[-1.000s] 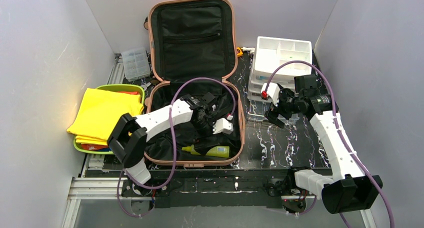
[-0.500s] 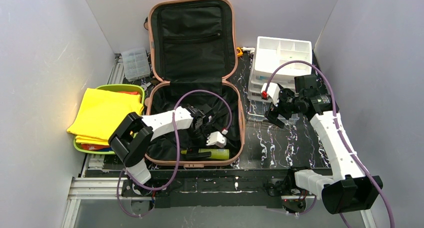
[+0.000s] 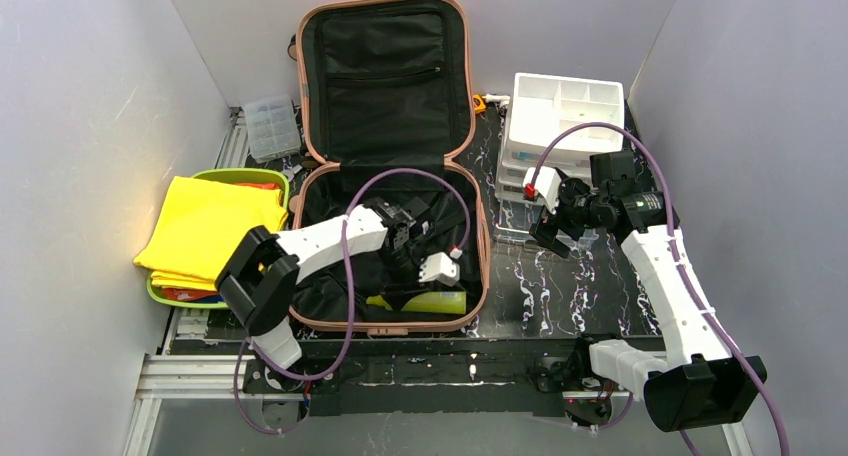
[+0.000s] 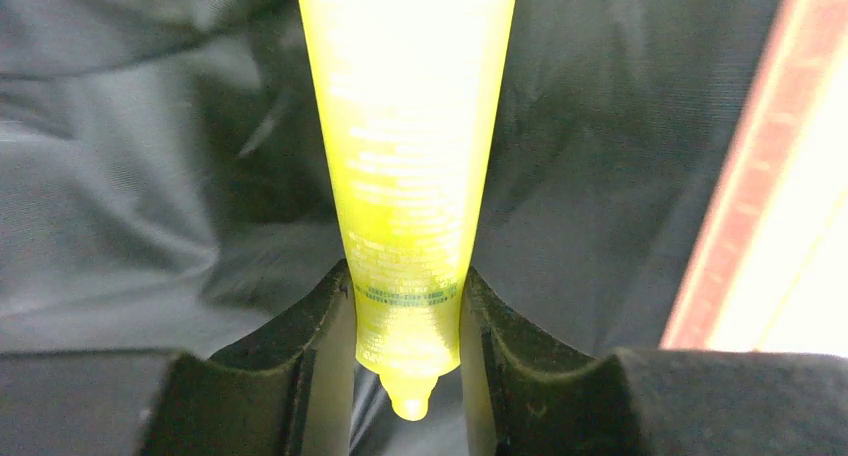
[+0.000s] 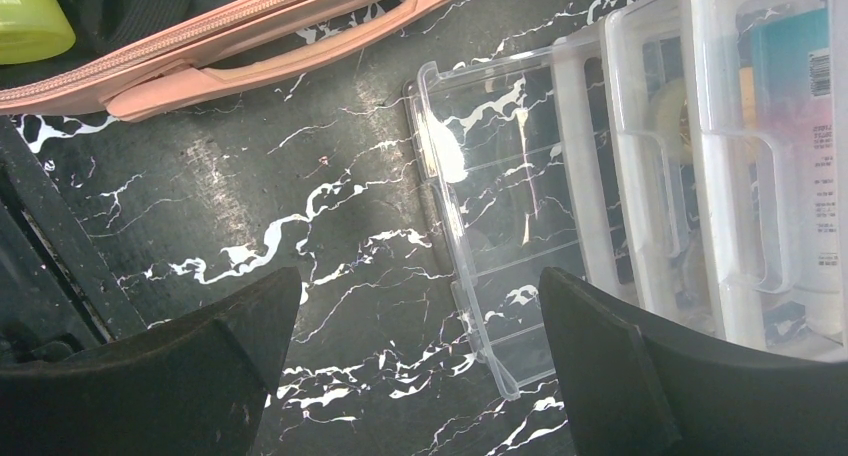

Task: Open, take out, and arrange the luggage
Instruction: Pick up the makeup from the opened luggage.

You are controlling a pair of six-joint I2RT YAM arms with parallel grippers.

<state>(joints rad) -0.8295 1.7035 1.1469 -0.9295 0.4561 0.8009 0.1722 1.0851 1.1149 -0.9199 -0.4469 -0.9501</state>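
Where the luggage (image 3: 384,76) lies open beneath it, the left gripper (image 4: 405,288) is pinched on the narrow cap end of a yellow-green tube (image 4: 405,126), whose body stretches away ahead over the black lining (image 4: 120,176). The right gripper (image 5: 418,284) hangs spread wide above the marbled table (image 5: 250,176), with clear drawers (image 5: 520,176) just beyond its right finger.
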